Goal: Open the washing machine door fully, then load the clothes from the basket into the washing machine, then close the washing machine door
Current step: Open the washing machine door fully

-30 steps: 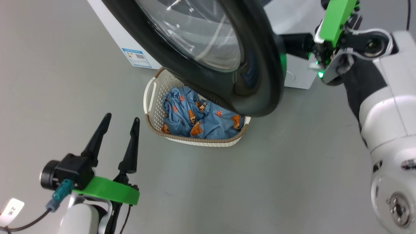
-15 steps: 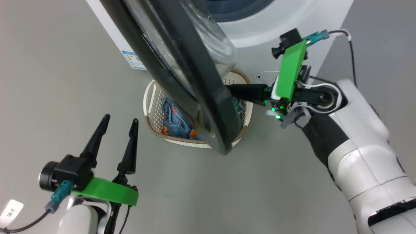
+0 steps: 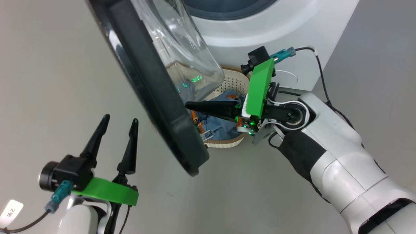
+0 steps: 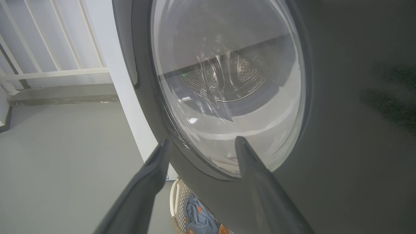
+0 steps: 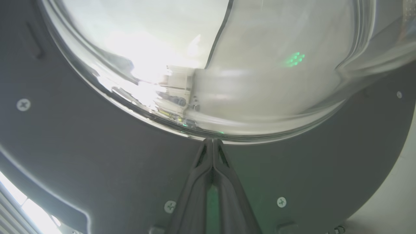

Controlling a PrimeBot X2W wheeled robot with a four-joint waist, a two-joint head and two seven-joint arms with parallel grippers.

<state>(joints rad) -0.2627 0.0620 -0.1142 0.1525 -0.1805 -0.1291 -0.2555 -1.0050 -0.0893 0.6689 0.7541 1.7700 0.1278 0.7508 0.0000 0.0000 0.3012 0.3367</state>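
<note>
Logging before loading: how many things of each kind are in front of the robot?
White boxy front-loading washing machine: 1
Round black-rimmed glass door: 1
Cream perforated plastic basket: 1
Heap of light-blue printed clothes: 1
Dark two-fingered grippers: 2, left gripper, right gripper
Total: 6

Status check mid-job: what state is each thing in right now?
washing machine door: partly open.
washing machine: opening uncovered.
basket: below the door, loaded.
clothes: in basket.
left end effector: open, empty.
right end effector: shut, tips at door's inner face.
</note>
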